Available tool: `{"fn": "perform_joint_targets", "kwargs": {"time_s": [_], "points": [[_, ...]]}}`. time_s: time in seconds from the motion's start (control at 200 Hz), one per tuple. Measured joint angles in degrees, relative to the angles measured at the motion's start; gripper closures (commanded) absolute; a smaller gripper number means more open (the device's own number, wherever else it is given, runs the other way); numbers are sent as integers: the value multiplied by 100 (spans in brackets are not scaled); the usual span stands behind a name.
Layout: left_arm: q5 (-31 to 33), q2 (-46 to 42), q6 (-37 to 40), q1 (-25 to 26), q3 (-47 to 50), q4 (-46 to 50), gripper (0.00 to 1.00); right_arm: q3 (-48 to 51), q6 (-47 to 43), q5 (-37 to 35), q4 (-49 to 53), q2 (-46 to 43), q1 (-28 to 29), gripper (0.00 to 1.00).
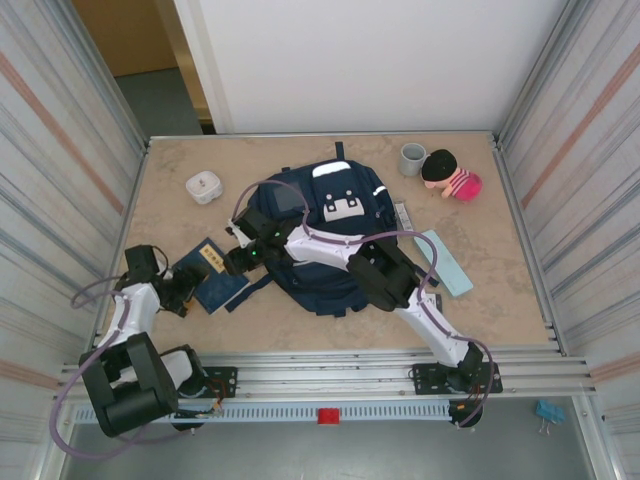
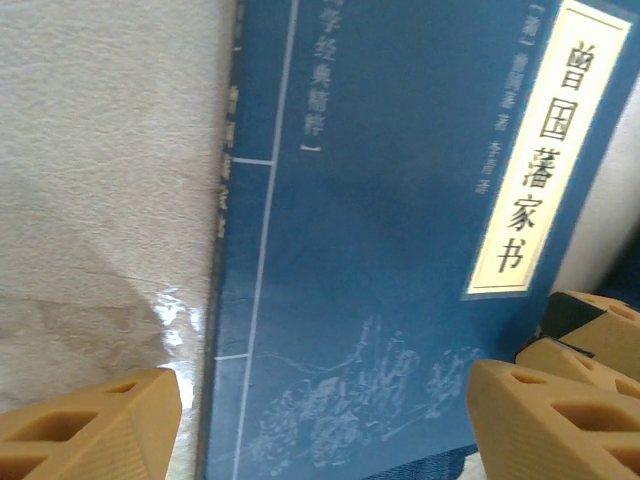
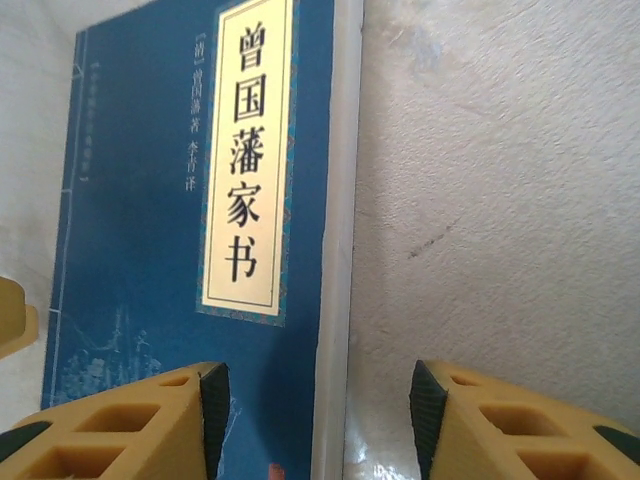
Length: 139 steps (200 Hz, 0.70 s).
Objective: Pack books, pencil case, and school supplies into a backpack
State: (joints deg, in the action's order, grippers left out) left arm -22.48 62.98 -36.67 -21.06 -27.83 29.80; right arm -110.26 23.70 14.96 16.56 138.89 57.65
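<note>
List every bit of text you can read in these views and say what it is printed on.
"曾国藩家书": large black characters on the cream title strip of the blue book.
"[清] 曾国藩 著": small white column beside that strip; the characters below it are too blurred to read.
"学经典精粹": pale column near the cover's edge in the left wrist view, with its top cut off.
Backpack: its white patches show dark marks only, no legible letters.

A smooth, faintly glossy paper cover is seen on the blue book (image 2: 380,250). Beside the book, the table (image 2: 100,150) looks glossy and mottled, and the backpack (image 1: 310,290) is of woven cloth.
</note>
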Motion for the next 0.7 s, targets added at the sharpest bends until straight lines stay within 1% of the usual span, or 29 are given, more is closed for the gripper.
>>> {"fn": "perform_joint_targets", "kwargs": {"time_s": [0.06,0.22,0.351,0.501,0.697], "points": [[59,2,0,0,28,-9,24,-50,-35,2,11,39,26,52],[101,131,0,-2,122,-179,27,-74,-72,-2,13,107,63,67],[42,168,0,-50,122,-197,28,-92,-85,-9,24,140,46,75],[-186,96,-9,-44,136,-391,29,-98,-24,50,24,144,42,81],[-339,-162,-87,-55,140,-457,29,-98,22,153,44,146,-37,83]]}}
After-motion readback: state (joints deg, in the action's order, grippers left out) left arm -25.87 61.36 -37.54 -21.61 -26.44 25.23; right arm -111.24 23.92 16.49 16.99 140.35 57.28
